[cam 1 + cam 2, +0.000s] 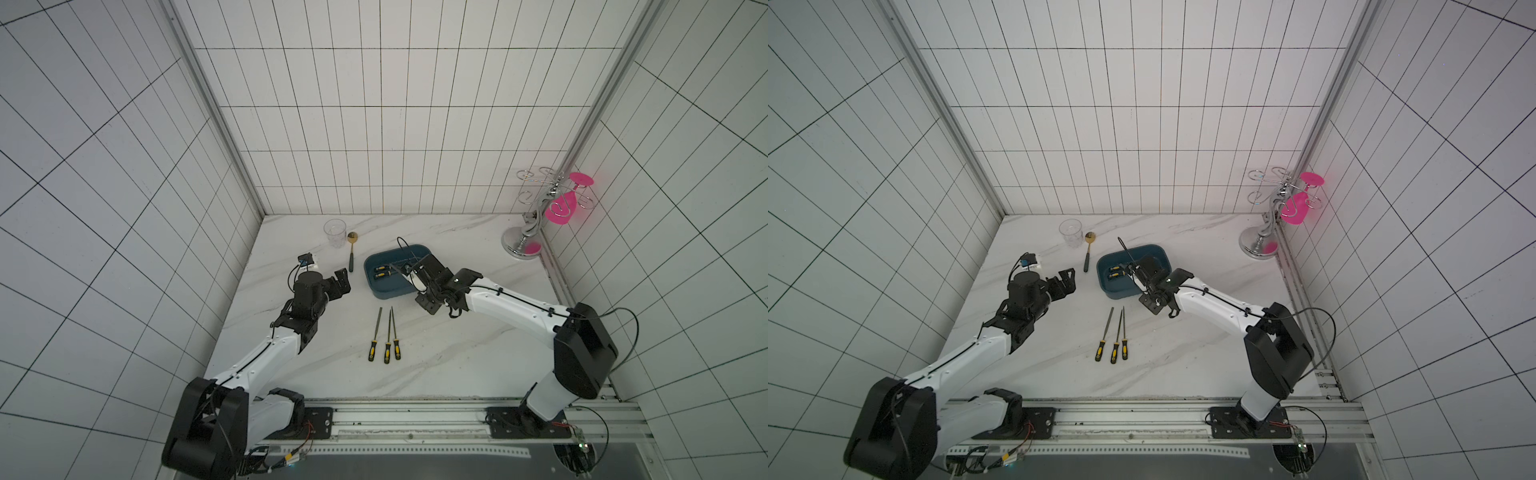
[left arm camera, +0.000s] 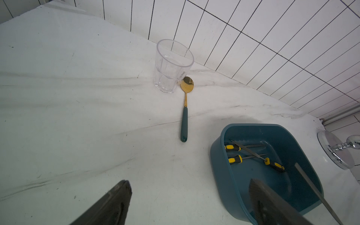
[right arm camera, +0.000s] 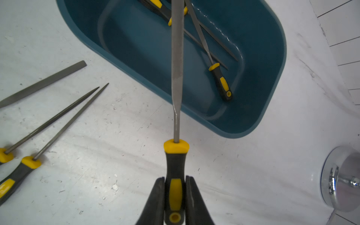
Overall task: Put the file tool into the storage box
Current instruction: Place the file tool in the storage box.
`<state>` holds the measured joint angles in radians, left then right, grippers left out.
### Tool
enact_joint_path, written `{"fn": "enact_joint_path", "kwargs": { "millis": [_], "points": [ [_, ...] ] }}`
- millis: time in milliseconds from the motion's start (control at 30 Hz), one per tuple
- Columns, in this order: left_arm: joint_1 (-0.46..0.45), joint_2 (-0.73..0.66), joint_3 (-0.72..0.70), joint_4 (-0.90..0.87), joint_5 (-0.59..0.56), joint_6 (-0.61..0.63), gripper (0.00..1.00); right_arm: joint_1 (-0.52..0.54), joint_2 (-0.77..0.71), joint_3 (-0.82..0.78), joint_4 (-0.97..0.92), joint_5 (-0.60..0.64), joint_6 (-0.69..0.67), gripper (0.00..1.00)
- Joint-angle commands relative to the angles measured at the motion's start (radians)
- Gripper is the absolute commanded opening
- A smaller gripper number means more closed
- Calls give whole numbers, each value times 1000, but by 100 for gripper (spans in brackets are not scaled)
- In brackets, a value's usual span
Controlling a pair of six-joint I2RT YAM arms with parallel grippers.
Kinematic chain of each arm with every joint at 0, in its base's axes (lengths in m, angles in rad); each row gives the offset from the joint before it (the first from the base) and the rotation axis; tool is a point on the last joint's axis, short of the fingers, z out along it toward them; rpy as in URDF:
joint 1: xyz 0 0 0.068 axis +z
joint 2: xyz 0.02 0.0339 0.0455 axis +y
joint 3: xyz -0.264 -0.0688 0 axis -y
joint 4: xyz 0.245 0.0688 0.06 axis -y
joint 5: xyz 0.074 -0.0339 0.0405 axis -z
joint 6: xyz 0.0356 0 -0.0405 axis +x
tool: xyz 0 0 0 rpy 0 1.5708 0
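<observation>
Marble table (image 1: 457, 353), glass (image 1: 335, 232) and spoon (image 1: 351, 253) side by side at the back, box (image 1: 390, 294) mid-table, three files (image 1: 389, 332) in front, rack (image 1: 516, 245) in the corner

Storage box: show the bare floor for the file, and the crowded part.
In the storage box, floor is bare along the long wall facing the loose files. Crowded by the opposite wall: three stored files lie crossed. Marble between box and chrome stand is free.
</observation>
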<state>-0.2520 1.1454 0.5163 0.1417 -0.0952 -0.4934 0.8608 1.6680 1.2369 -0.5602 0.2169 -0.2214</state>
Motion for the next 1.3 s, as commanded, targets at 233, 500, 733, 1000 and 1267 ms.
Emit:
{"fn": "enact_joint_path", "kwargs": {
  "millis": [233, 500, 733, 1000, 1267],
  "points": [
    [11, -20, -21, 25, -11, -10, 98, -93, 192, 210, 48, -63, -261, 14],
    [13, -9, -19, 26, -7, -10, 98, -124, 266, 290, 25, -111, -350, 16],
    [13, -12, -20, 24, -7, -8, 98, -138, 338, 353, -1, -72, -410, 20],
    [13, 1, -13, 24, 5, -10, 98, -144, 368, 424, -96, -97, -359, 61],
    [11, 1, -16, 30, 13, -2, 98, -143, 246, 349, -9, -105, -285, 63]
  ]
}}
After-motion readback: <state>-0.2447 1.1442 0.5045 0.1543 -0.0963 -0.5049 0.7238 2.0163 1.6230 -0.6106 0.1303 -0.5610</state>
